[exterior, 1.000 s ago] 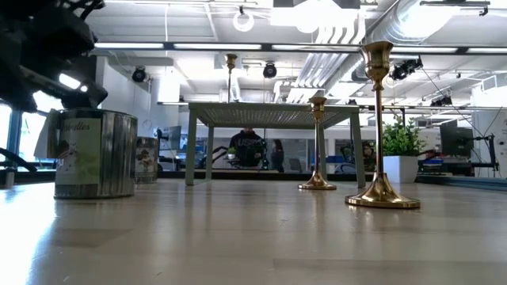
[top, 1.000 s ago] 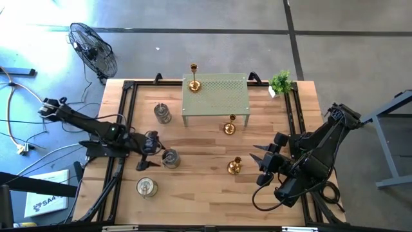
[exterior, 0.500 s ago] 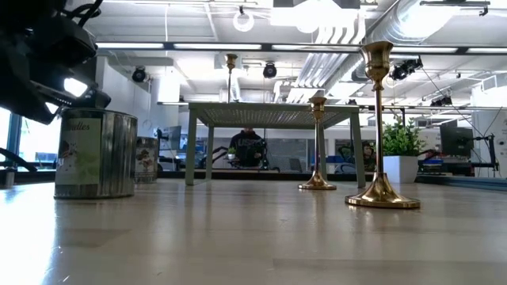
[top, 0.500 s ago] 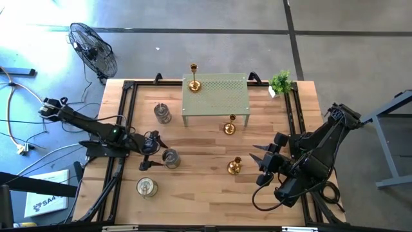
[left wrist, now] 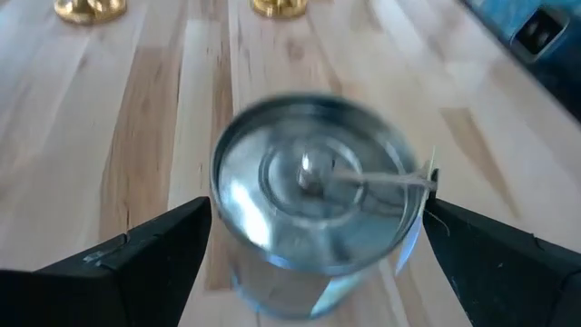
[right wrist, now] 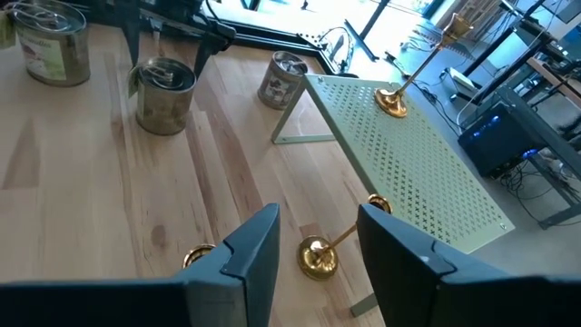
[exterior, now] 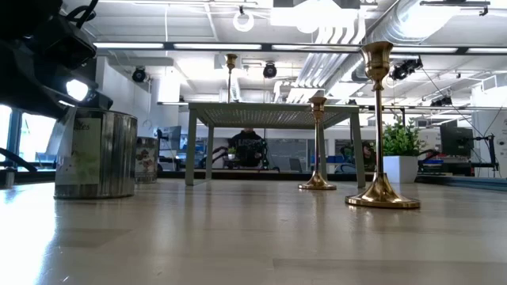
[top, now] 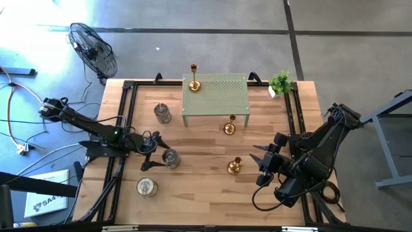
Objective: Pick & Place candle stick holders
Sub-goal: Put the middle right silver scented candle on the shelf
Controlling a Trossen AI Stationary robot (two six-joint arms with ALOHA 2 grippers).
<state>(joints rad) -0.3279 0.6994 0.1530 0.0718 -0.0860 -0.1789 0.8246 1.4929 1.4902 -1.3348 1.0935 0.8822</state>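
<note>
the silver candle jar [top: 170, 157] stood upright on the wooden worktop [top: 199, 193], in its left half about midway between near and far edges, with the left gripper [top: 154, 152] spread wide around it, one finger [left wrist: 136, 263] on each side and apparently clear of the wall. it looked like a stiff, smooth metal tin with a small knob at the centre of its lid; probably fairly light, slippery, best squeezed across the round wall below the rim. two more silver jars waited: one [top: 147, 187] near the front left corner, another [top: 163, 113] nearer the far edge. on the green perforated riser [top: 225, 96] at the far edge a gold candlestick [top: 193, 82] already stood at its left corner; a second gold candlestick [top: 229, 127] stood just in front of the riser, a third gold candlestick [top: 234, 167] toward the near right. those are top-heavy and would tip easily; hold the stem. the right gripper [top: 265, 164] hung beside the third, fingers partly open, empty. a small potted plant [top: 280, 82] sat at the far right corner.
</note>
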